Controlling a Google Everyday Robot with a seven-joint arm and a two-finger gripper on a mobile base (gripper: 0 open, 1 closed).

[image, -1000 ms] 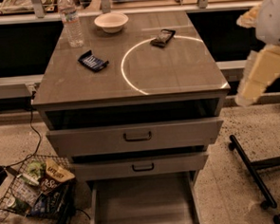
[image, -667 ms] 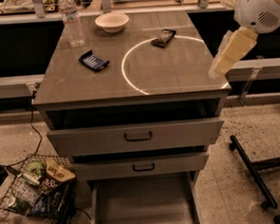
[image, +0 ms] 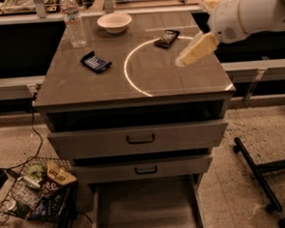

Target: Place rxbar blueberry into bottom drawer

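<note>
The rxbar blueberry (image: 96, 61), a dark blue wrapper with white lettering, lies on the left half of the grey cabinet top (image: 83, 88). The bottom drawer (image: 146, 207) is pulled out, its flat grey floor bare. My gripper (image: 194, 50) reaches in from the upper right on a white arm and hovers over the right side of the cabinet top, well to the right of the blue bar and apart from it. A dark brown bar wrapper (image: 167, 38) lies just behind the gripper's tip.
A white bowl (image: 114, 22) and a clear water bottle (image: 73, 22) stand at the back of the top. The two upper drawers (image: 140, 139) have dark handles. A wire basket of snack bags (image: 36, 192) sits on the floor at left. A black stand's legs (image: 257, 169) lie at right.
My arm has swung in from the right side of the cabinet, up and leftwards, so the gripper now hangs over the cabinet top. The objects have not moved.
</note>
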